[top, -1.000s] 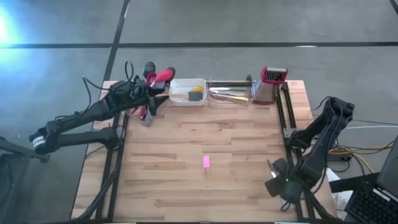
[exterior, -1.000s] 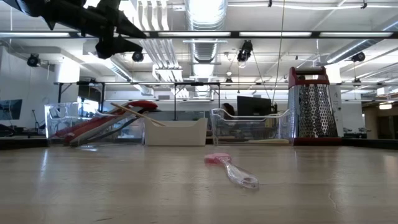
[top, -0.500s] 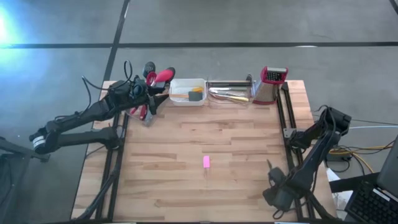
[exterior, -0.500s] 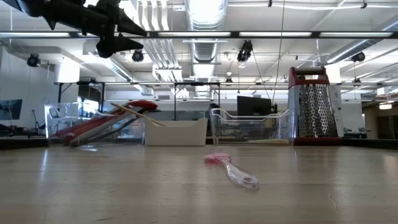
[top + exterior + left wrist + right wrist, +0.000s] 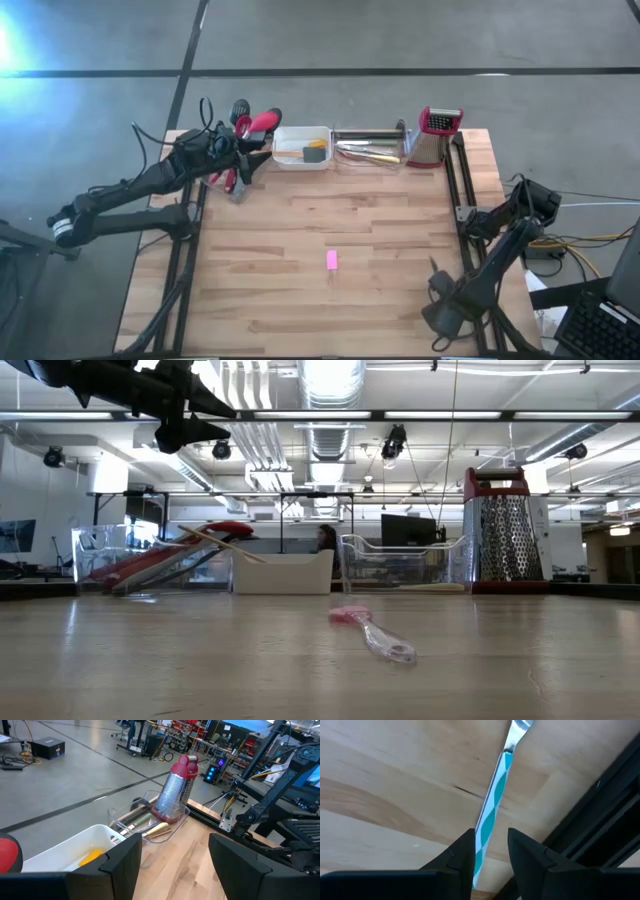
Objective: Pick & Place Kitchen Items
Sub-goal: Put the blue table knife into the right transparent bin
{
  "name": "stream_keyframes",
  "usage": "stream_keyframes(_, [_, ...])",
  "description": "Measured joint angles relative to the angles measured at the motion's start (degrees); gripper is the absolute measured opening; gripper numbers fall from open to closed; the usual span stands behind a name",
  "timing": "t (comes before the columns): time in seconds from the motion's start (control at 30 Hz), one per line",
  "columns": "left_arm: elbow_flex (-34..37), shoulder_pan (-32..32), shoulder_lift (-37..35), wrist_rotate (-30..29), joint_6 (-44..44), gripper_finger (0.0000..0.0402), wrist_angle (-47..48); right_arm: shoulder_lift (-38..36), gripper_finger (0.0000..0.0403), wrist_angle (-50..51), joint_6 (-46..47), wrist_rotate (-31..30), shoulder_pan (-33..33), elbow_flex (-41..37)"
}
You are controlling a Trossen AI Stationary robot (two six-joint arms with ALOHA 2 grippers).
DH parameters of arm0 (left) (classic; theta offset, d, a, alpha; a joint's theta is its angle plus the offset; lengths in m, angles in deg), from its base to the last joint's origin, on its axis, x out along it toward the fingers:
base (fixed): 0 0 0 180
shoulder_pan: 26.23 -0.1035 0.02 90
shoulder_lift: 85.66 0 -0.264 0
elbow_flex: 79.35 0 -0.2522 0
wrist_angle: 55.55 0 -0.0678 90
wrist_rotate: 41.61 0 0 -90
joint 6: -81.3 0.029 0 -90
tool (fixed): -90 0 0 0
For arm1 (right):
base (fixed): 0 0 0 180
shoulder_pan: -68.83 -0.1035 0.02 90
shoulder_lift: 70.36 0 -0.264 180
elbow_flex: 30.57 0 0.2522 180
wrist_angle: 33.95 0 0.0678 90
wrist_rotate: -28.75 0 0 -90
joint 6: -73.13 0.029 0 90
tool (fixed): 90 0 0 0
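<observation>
Teal-and-white striped handle point(image 5: 491, 810), seen only from the right wrist, lies between the right gripper point(image 5: 490, 851) fingers; jaws narrow around it, contact unclear. From above that gripper point(image 5: 447, 312) sits low at the table's near right corner. Left gripper point(image 5: 243, 160) hovers far left, jaws wide, empty. Pink block point(image 5: 331, 260) rests mid-table; the low view alone reveals its clear handle point(image 5: 385, 642).
</observation>
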Motion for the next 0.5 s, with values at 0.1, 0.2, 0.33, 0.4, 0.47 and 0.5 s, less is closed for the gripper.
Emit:
stream_keyframes(0.1, [0.0,0.0,0.0,0.0,0.0,0.0236,0.0,0.3,0.0101,-2.0,-0.7,2.0,0.1,-1.0])
stream_keyframes(0.2, [0.0,0.0,0.0,0.0,0.0,0.0236,0.1,0.7,0.0095,-2.9,-1.2,4.2,0.5,-1.7])
stream_keyframes(0.33, [0.0,0.1,0.0,0.2,0.0,0.0236,0.1,0.8,0.0088,-3.8,-2.3,4.7,0.7,-2.5])
stream_keyframes(0.4, [0.0,0.0,0.0,0.3,0.0,0.0236,0.1,0.9,0.0085,-4.1,-3.1,4.6,1.2,-3.0])
stream_keyframes(0.47, [0.0,0.1,0.0,0.4,0.0,0.0236,0.1,1.1,0.0083,-4.5,-4.2,4.5,1.8,-4.0])
stream_keyframes(0.5, [0.0,0.0,0.0,0.4,0.0,0.0236,0.1,1.0,0.0082,-5.2,-4.7,4.6,2.2,-4.5])
